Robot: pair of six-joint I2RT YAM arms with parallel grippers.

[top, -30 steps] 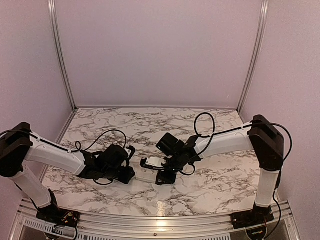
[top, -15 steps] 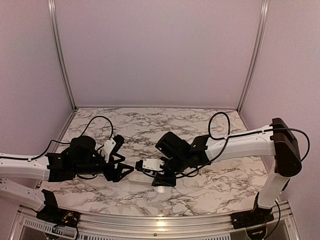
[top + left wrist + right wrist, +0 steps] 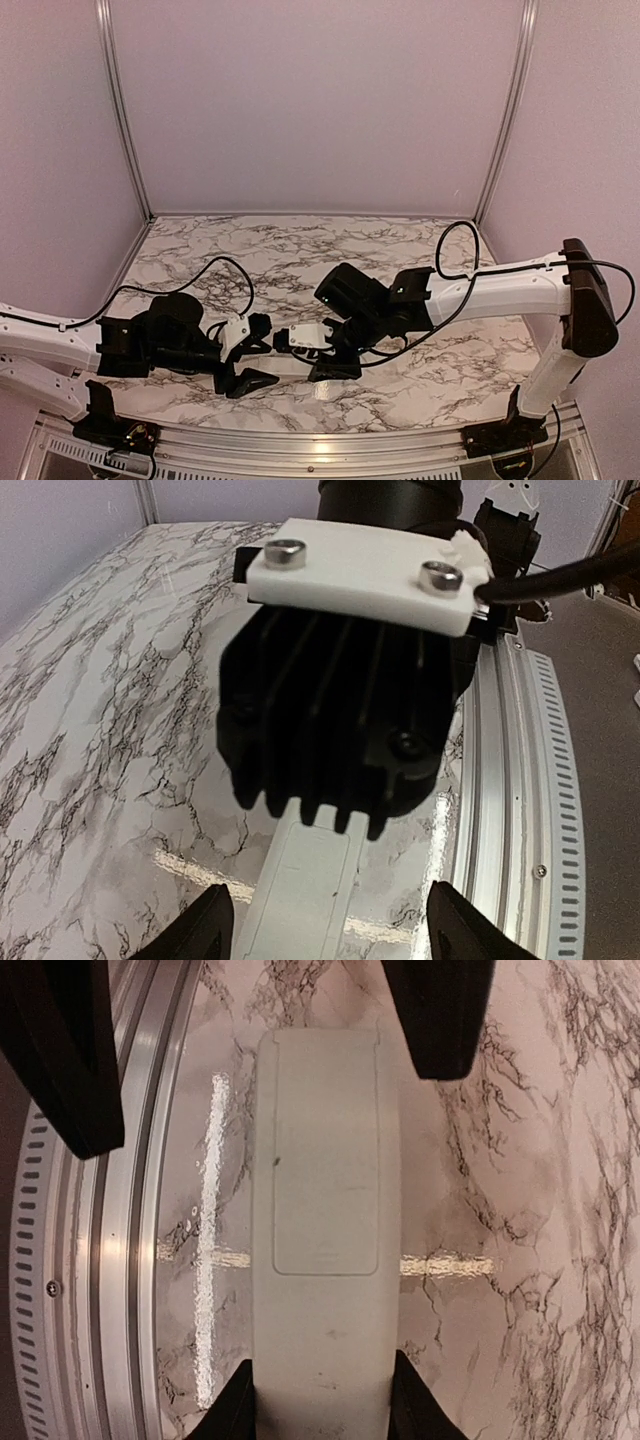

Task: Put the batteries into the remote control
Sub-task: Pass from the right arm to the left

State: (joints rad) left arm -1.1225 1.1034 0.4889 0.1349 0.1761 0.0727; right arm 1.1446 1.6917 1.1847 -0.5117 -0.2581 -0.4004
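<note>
The remote control (image 3: 325, 1210) is a white bar held up above the marble table with its back up and the compartment cover shut. My right gripper (image 3: 325, 1400) is shut on its near end, one black finger (image 3: 232, 1405) on each side. My left gripper (image 3: 330, 925) is open wide, its fingers (image 3: 195, 930) straddling the other end of the remote (image 3: 310, 880) without touching it. In the top view the two grippers face each other, the left (image 3: 250, 355) and the right (image 3: 325, 358), low over the table's front. No batteries are in view.
The aluminium rail (image 3: 500, 810) of the table's front edge runs close beside the remote and shows in the right wrist view (image 3: 130, 1260) too. The right gripper's black body (image 3: 340, 710) hangs over the remote's middle. Marble table (image 3: 300, 250) stretches behind, with lilac walls around.
My left gripper has turned, opened wide and come in around the remote's end. My right arm has risen, keeping hold of the remote.
</note>
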